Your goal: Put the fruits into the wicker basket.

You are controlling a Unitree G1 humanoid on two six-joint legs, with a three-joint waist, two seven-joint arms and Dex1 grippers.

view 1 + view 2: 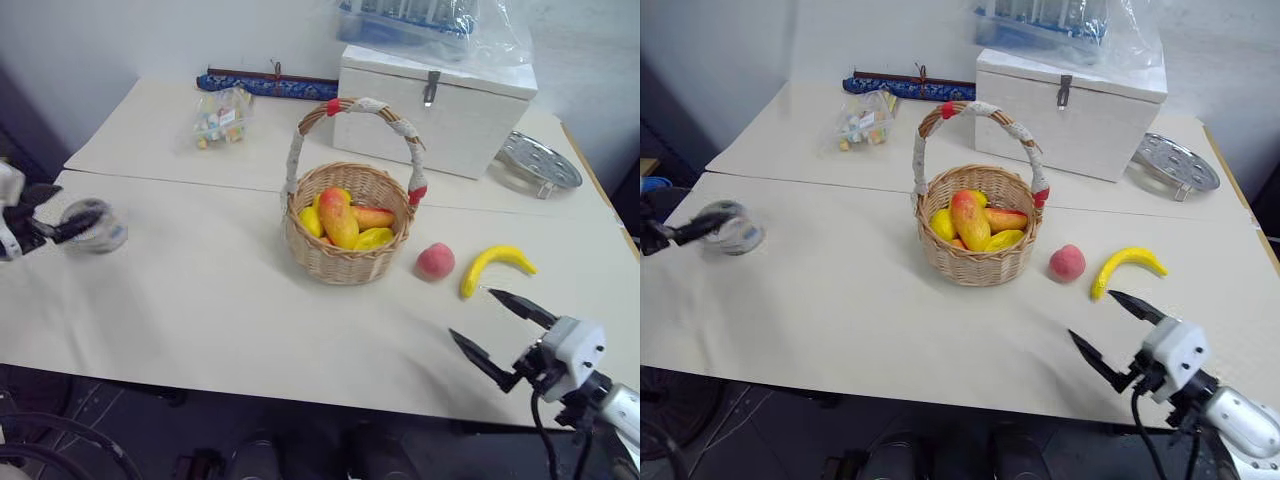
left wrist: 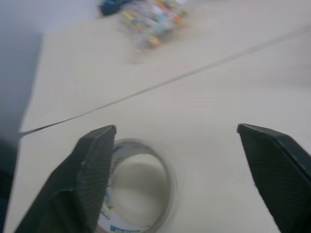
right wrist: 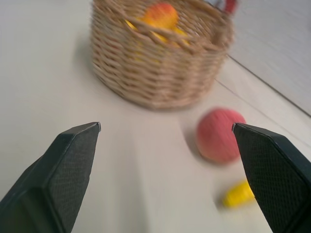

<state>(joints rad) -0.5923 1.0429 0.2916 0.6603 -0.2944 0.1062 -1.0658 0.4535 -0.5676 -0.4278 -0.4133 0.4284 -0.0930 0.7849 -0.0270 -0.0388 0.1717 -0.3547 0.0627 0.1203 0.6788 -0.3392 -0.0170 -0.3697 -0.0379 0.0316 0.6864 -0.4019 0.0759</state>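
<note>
The wicker basket [image 1: 347,232] stands upright near the middle of the counter [image 1: 200,310], its arched handle raised, with several yellow-red mangoes [image 1: 339,218] inside. The peach [image 1: 435,262] lies on the counter just right of the basket, apart from it. The banana [image 1: 495,266] lies on the counter just right of the peach, not touching it. Neither fruit is in the basket.

The right gripper [image 1: 487,325] hovers at the near right, nearer than the banana, its fingers spread wide and holding nothing. The left gripper [image 2: 177,141] is at the far left edge of the counter, fingers open and empty, with a roll of tape [image 1: 96,226] lying on the counter just beside it.

Farther back stand a white wooden box [image 1: 435,108], a round metal plate [image 1: 538,162] to its right, and a small bag of coloured items [image 1: 223,117] to the left.
</note>
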